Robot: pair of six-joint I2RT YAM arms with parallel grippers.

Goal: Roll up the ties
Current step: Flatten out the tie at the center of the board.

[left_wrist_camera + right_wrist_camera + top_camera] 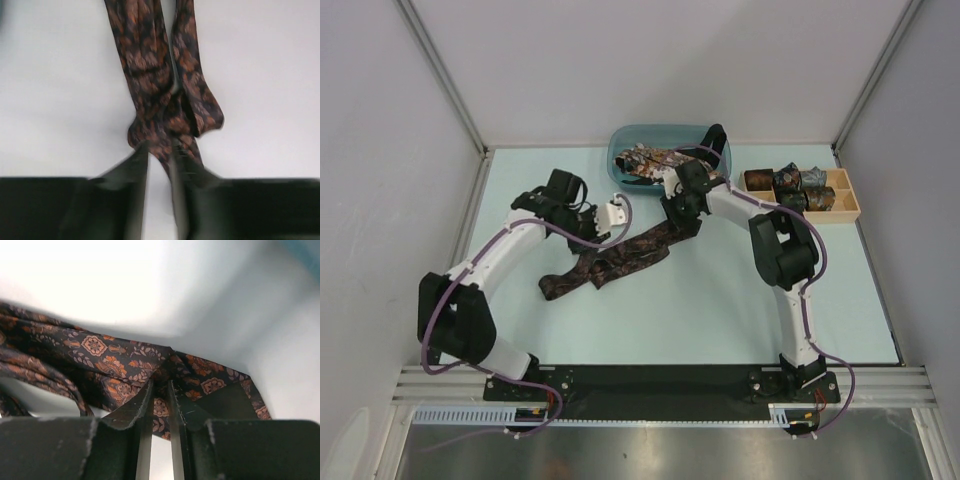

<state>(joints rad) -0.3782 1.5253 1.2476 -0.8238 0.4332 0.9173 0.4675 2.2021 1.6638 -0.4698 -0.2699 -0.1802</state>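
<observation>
A dark brown tie (632, 252) with an orange print lies stretched and folded across the middle of the table. My left gripper (596, 234) is opening above a bunched fold of it; in the blurred left wrist view the tie (145, 65) runs away from the fingertips of the left gripper (160, 150). My right gripper (682, 222) is shut on the tie's other end; in the right wrist view the cloth (100, 352) is pinched at the tips of the right gripper (160, 385) and lifted a little.
A blue bin (618, 143) at the back holds several loose ties. A wooden tray (847, 196) at the back right holds several rolled ties. White walls enclose the table on three sides.
</observation>
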